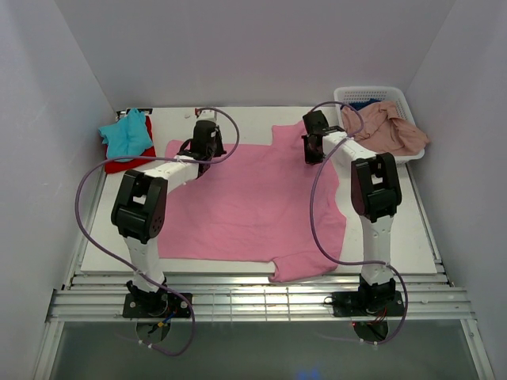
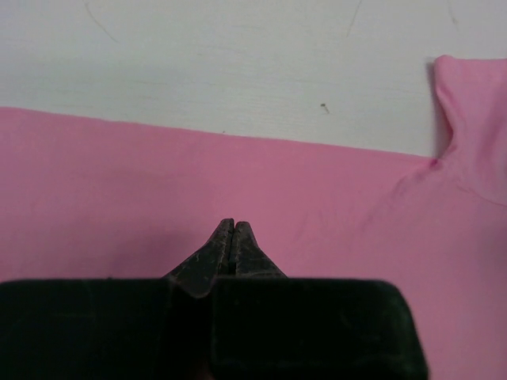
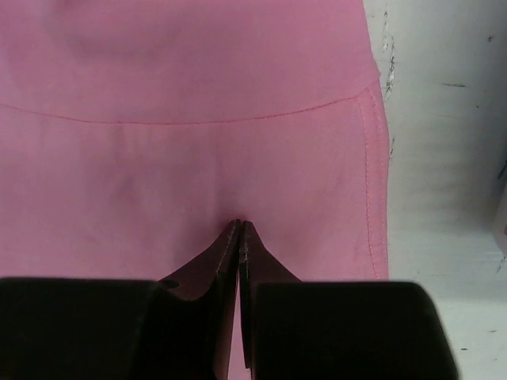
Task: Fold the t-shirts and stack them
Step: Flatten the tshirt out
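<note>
The bright pink t-shirt [image 1: 253, 198] lies spread flat across the middle of the table, one sleeve at the far edge and one at the near edge. My left gripper [image 1: 204, 154] is shut, its tips [image 2: 230, 223] well above the shirt just inside its far hem [image 2: 238, 142]. My right gripper [image 1: 311, 158] is shut, its tips [image 3: 239, 223] touching the pink cloth [image 3: 158, 158] near a stitched hem, with faint creases around them. A teal t-shirt [image 1: 127, 134] lies on a red one [image 1: 119, 165] at the far left. A dusty salmon-pink t-shirt [image 1: 388, 131] hangs over the basket.
The white lattice basket [image 1: 372, 93] stands at the far right corner, with dark blue cloth [image 1: 360, 103] inside. White walls enclose the table on three sides. Metal rails [image 1: 253, 289] run along the near edge by the arm bases.
</note>
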You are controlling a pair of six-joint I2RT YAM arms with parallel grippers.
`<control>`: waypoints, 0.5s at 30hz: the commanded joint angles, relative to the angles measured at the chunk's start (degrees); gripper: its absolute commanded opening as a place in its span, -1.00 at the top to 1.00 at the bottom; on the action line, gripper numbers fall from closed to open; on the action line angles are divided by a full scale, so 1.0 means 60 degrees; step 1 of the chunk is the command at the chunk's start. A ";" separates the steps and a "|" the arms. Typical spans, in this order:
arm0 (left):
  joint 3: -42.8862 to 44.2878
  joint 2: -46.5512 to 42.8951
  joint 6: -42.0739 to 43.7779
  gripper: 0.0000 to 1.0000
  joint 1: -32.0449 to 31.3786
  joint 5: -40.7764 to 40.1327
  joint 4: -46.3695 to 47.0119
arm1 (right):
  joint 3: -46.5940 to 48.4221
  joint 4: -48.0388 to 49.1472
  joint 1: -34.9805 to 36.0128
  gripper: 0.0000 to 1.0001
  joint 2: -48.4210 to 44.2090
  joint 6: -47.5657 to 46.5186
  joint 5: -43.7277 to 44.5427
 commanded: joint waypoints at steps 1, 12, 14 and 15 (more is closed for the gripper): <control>-0.0152 -0.0299 -0.0105 1.00 0.0130 -0.0015 -0.0307 | 0.0344 -0.0235 -0.0037 0.85 0.0136 0.0307 0.0234; -0.0108 -0.0227 -0.0514 1.00 0.0145 -0.1273 -0.2077 | 0.2101 -0.1173 -0.0154 0.85 0.1821 0.0571 0.0381; -0.0370 -0.0270 -0.0661 1.00 0.0145 -0.1494 -0.2386 | 0.2495 -0.1232 -0.0197 0.85 0.2099 0.0571 0.0352; -0.0474 -0.0270 -0.0691 1.00 0.0145 -0.1625 -0.2445 | 0.2643 -0.1305 -0.0198 0.85 0.2202 0.0586 0.0264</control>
